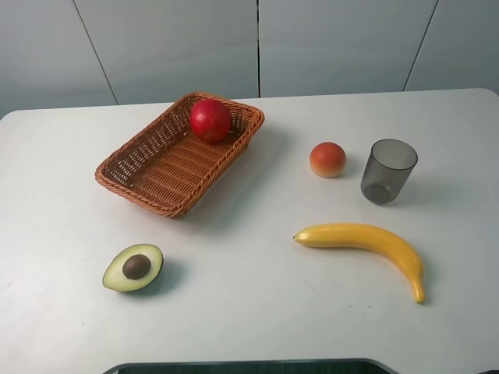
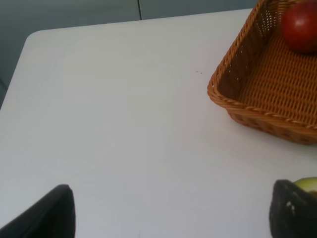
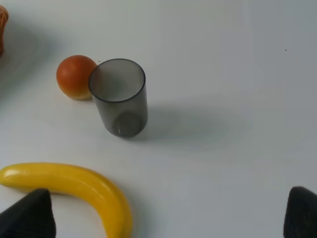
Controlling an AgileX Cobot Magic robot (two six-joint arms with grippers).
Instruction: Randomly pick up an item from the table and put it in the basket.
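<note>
The red apple (image 1: 210, 119) lies inside the orange-brown wicker basket (image 1: 148, 181), at its far end; it also shows in the left wrist view (image 2: 300, 27) in the basket (image 2: 247, 106). The white table (image 1: 249, 312) carries everything. Neither gripper shows in the exterior high view. In the left wrist view the left gripper (image 2: 173, 213) is open and empty, its dark fingertips (image 2: 57, 210) at the frame's edge over bare table. In the right wrist view the right gripper (image 3: 168, 215) is open and empty, fingertips (image 3: 29, 215) near the banana.
A halved avocado (image 1: 134, 267) lies front left of the basket. A small orange-red peach-like fruit (image 1: 327, 159), a grey translucent cup (image 1: 387, 171) and a yellow banana (image 1: 366, 241) sit on the right half. The table's front edge meets a dark bar (image 1: 249, 366).
</note>
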